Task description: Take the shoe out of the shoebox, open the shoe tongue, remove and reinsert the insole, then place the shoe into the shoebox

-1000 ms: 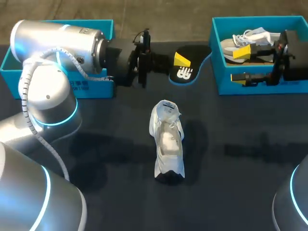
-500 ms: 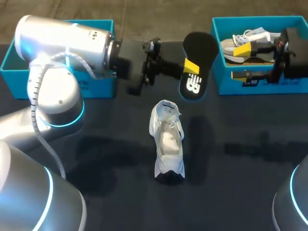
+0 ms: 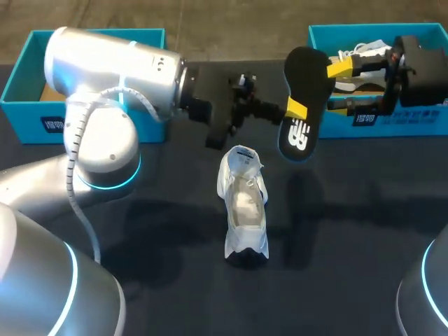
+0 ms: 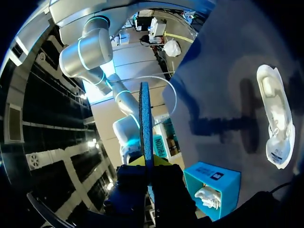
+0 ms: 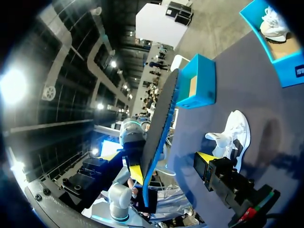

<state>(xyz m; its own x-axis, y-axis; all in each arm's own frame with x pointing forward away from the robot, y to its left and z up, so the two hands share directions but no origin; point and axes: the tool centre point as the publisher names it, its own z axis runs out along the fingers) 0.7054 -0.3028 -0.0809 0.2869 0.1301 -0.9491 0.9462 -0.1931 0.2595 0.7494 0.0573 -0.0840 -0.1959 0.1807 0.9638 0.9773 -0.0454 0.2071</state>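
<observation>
The left gripper is reaching in from the left and is clamping the black insole between its two yellow-tipped fingers, holding it in the air above the far part of the table. In the left wrist view the insole is showing edge-on, rising straight out from between the closed fingers of that gripper. The right gripper is hanging at the insole's far end, in front of the right shoebox. Its jaws are standing apart. In the right wrist view the insole is passing between the fingers of this gripper, lying close against one yellow tip and well apart from the other. The white shoe is lying on the dark table near the middle, below the raised insole and touching neither gripper. It is also showing in both wrist views. A second shoe is sitting inside the right shoebox. The left shoebox is standing at the far left corner behind the left arm.
</observation>
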